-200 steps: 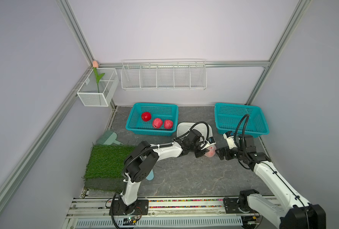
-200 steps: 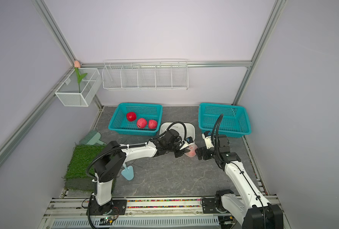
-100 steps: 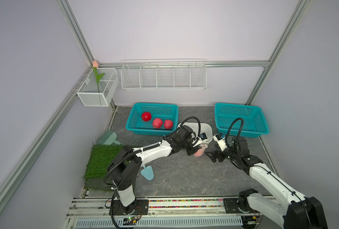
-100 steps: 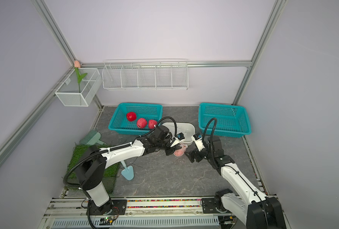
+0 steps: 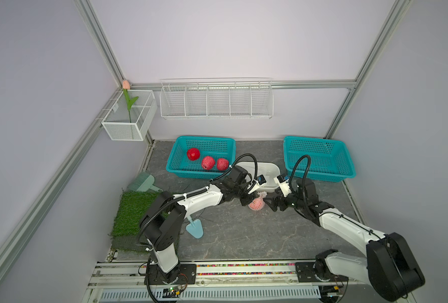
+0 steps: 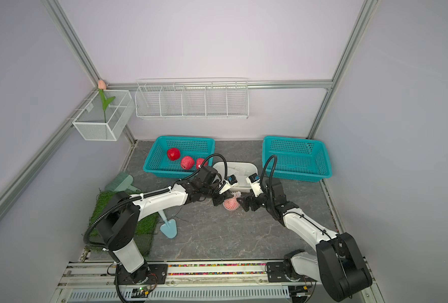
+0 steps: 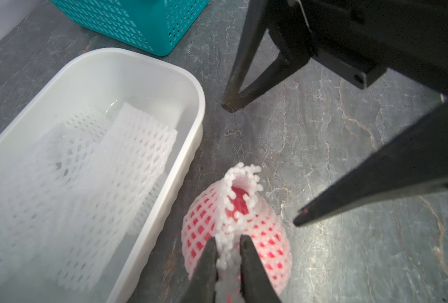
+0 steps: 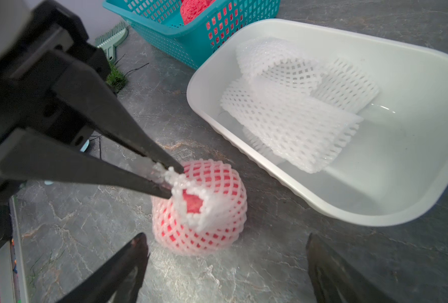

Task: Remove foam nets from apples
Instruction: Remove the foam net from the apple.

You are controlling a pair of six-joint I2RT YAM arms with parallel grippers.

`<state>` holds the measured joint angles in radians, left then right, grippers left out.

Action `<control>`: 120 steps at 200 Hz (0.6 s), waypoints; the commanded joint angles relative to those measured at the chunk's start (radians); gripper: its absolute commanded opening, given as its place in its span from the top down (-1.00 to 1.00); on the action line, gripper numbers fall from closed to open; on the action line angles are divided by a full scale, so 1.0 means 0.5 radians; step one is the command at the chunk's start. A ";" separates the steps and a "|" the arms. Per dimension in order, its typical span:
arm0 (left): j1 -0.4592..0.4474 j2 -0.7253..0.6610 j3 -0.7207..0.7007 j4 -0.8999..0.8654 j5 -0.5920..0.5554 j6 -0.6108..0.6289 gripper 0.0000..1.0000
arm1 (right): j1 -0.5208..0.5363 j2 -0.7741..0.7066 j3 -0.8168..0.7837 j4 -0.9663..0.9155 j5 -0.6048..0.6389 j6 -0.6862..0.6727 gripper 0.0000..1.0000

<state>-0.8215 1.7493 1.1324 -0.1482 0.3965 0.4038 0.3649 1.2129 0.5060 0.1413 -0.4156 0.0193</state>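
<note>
The grey marbled desk [image 5: 243, 236] carries everything. Along its far edge stand two teal baskets. The one nearer the left arm [image 5: 204, 138] holds three bare apples [image 5: 208, 163] in a row. The second basket [image 5: 291, 157] stands well apart from it, on the right arm's side. A green grass mat [image 5: 133, 212] lies at the desk's left edge.

Between the baskets and a little nearer the arms sits a white tub [image 5: 270, 168]. In it lie loose foam nets [image 8: 291, 123], flattened and overlapping; they look like three, though the layers make the count unsure.

Both arms reach in toward the middle of the desk, just in front of the tub. The right hand [image 8: 225, 236] is spread wide, its two black fingers standing just short of the wrapped apple without touching it. The left hand [image 7: 228, 238] is drawn narrow, pinching the frilled rim of the foam net [image 8: 217, 181] between its fingertips [image 8: 177, 168].

The wrapped apple [image 5: 256, 203] sits on the desk just beside the tub's near wall, between the two hands. The net covers most of it, showing pink through the diamond holes. At the top, where the left hand grips, the net opens and a patch of red skin shows.
</note>
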 commanded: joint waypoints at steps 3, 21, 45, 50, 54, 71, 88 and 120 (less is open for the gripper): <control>-0.009 -0.029 -0.041 0.072 0.095 -0.032 0.64 | 0.059 -0.032 -0.079 0.117 0.009 0.027 -0.91; -0.006 -0.022 -0.040 0.069 0.119 -0.045 0.64 | 0.114 0.010 -0.045 0.064 0.064 -0.017 -0.93; -0.007 -0.022 -0.050 0.087 0.155 -0.064 0.64 | 0.139 0.086 0.000 0.074 0.048 -0.064 -0.93; -0.007 -0.025 -0.050 0.092 0.158 -0.068 0.64 | 0.140 0.099 0.000 0.095 0.038 -0.072 -0.92; -0.007 -0.026 -0.050 0.096 0.158 -0.069 0.64 | 0.140 0.110 -0.002 0.116 0.034 -0.080 -0.92; -0.008 -0.032 -0.050 0.110 0.173 -0.082 0.64 | 0.139 0.162 0.003 0.153 -0.003 -0.120 -0.91; -0.007 -0.031 -0.050 0.112 0.190 -0.083 0.64 | 0.140 0.226 0.042 0.148 -0.050 -0.155 -0.88; -0.008 -0.031 -0.053 0.110 0.201 -0.082 0.64 | 0.138 0.307 0.084 0.184 -0.173 -0.226 -0.77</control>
<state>-0.8211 1.7493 1.1133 -0.1101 0.4709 0.3676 0.4301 1.3434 0.5179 0.1967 -0.4351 -0.0418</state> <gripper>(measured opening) 0.181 0.904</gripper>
